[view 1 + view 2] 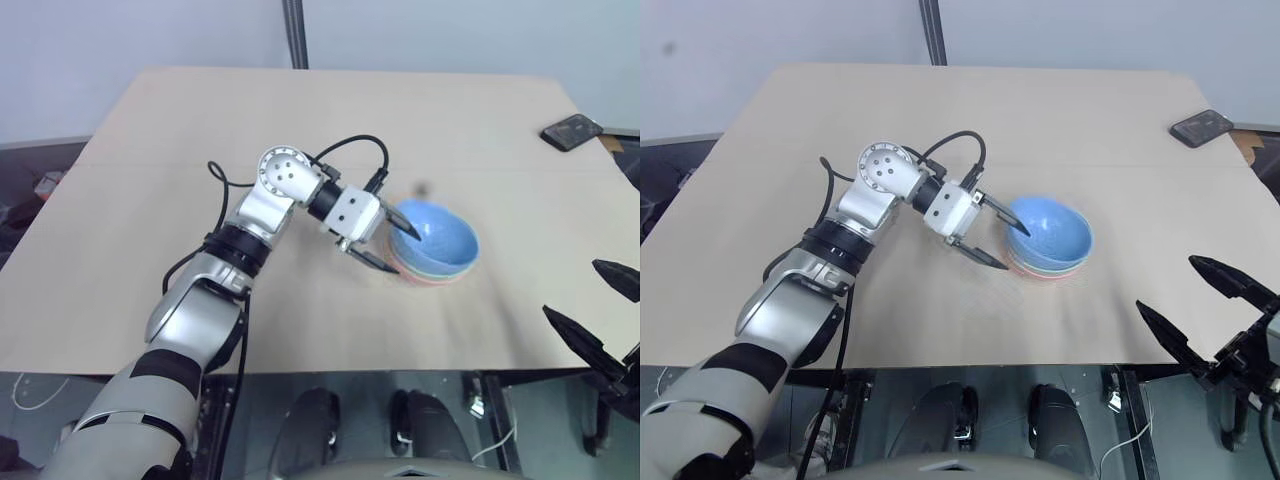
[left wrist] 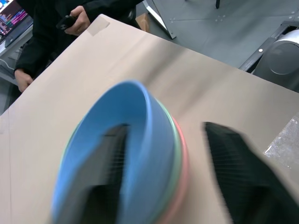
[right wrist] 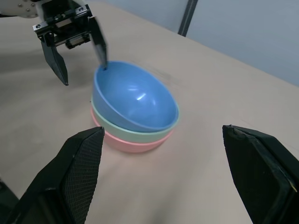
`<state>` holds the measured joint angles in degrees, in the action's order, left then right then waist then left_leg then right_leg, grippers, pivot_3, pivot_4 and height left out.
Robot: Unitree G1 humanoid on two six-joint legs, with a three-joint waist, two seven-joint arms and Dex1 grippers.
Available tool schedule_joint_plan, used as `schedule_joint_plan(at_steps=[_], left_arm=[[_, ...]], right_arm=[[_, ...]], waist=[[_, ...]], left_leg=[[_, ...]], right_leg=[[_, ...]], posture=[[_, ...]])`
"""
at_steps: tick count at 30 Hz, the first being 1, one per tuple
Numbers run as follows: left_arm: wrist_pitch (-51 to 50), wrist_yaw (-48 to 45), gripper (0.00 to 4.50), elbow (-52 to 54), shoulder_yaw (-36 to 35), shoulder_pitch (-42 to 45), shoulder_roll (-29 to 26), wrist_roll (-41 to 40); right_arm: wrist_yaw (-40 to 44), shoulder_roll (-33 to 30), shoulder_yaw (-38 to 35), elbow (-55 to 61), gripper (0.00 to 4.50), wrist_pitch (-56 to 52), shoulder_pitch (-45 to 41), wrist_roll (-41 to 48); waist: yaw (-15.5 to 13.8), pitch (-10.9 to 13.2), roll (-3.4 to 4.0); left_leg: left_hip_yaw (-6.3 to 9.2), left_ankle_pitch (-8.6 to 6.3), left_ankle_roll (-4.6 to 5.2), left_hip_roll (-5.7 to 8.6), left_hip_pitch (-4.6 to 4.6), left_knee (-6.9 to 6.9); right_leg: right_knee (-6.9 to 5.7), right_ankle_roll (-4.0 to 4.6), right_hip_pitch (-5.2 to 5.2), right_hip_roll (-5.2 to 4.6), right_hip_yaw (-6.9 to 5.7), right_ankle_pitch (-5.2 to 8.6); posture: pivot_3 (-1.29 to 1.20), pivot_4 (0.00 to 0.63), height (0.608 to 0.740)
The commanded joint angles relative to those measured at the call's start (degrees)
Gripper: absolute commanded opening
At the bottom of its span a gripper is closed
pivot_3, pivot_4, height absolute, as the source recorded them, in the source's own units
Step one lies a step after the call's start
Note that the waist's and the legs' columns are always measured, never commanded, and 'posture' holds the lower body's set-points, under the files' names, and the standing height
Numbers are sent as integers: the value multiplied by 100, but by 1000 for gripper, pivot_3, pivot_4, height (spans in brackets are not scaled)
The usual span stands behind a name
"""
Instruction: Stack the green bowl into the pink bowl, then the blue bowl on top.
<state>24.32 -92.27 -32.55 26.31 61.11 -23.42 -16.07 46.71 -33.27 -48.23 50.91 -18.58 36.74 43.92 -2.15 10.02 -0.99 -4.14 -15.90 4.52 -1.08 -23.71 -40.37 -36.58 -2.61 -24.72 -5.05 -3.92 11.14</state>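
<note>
The blue bowl sits nested in the green bowl inside the pink bowl on the tabletop — the left end effector straddles its rim with fingers apart, gripping nothing, while the right end effector, well apart from the stack, stands open and empty.

Blue bowl atop green, pink; gripper open, astride rim.

The blue bowl, glossy and tilted, sits nested in the green bowl, itself inside the pink bowl; its near rim lies between the left gripper's spread jaws.
</note>
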Motion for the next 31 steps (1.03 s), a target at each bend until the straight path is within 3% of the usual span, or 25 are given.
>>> schedule_joint_plan(at_steps=[1,9,11,14,16,24,31], left_arm=[[-516,206,3390,528,-579,-217,-109,-304],[-2408,2133,3390,2149,-1996,-1824,-883,-500],[-3270,2337,3390,2760,-2326,-2327,-1155,-919],[-4117,2583,4247,3488,-2782,-3014,-1483,-1409],[-4311,2921,4429,3920,-3062,-3472,-1618,-1413],[-5215,3219,4429,5507,-4361,-5448,-2412,-2038],[-5564,3486,4429,6123,-5149,-6481,-2531,-2334]], right_arm=[[25,-166,13,51,4262,87,-32,37],[-483,-856,999,-627,4262,-468,-1082,-329],[-449,-1063,1252,-951,4262,-583,-1480,-332],[-69,-1398,1500,-1455,4262,-546,-1821,-493],[188,-1594,1636,-1802,4262,-485,-2028,-599],[1446,-2316,1277,-3024,4262,-388,-2142,-769],[1846,-2534,1139,-3535,4262,-359,-2321,-923]], waist=[[11,0,0],[156,-2,3],[148,0,1],[120,1,1],[95,1,0],[112,1,1],[125,0,3]], left_leg=[[0,0,0,-1,1,0],[-6,2,-3,-7,9,0],[-7,7,-12,-7,9,0],[-3,9,-16,-9,6,0],[-2,10,-19,-7,5,0],[-2,12,-25,-4,4,2],[-6,7,-20,-7,11,2]], right_leg=[[-1,0,0,0,1,0],[-7,0,0,0,11,-1],[-9,0,-1,0,10,-1],[-9,0,-2,-2,5,0],[-7,0,-2,-5,3,0],[5,2,2,-10,1,1],[3,8,6,-11,3,23]], posture=[[0,150,740],[0,150,740],[0,150,740],[0,150,740],[0,150,740],[0,150,740],[0,150,740]])
